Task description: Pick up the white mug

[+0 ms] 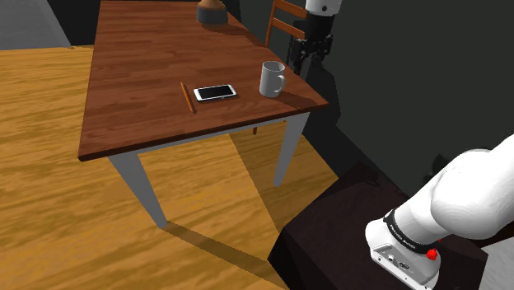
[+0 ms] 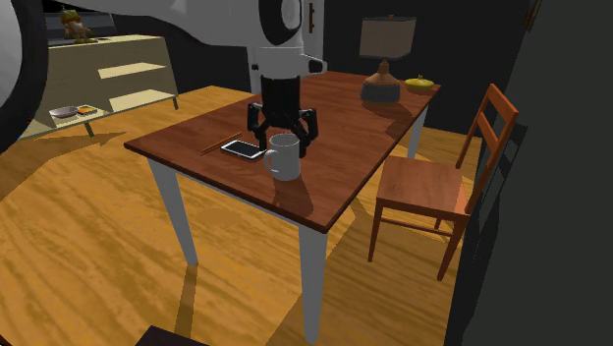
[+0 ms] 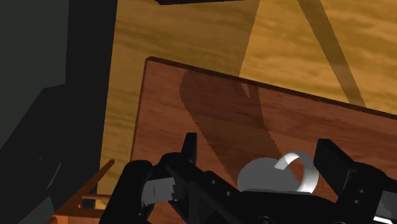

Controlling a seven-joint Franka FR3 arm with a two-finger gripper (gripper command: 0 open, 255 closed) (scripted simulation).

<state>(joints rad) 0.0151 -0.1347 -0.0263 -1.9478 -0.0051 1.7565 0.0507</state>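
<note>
The white mug [image 1: 270, 79] stands upright near a corner of the counter [image 1: 140, 82], close to two edges, with a phone [image 1: 215, 92] just beside it. The hand [image 2: 283, 126] hovers above the mug, its fingers spread and touching nothing. Most of the counter's wood is bare.

In the shoulder view the top edge cuts off the table lamp [image 1: 211, 11] at the far end of the surface [image 1: 140, 82], leaving only its base. It also crops the wooden chair [image 1: 282, 21], whose right side is behind the arm [image 1: 323, 15]. In the second exterior view the white mug [image 2: 283, 159] overlaps the pincer [image 2: 285, 136], hiding how near they are, and the items on the shelves [image 2: 138, 98] at upper left are too small to name. In the wrist view the pincer's black body covers the white mug's lower part.
</note>
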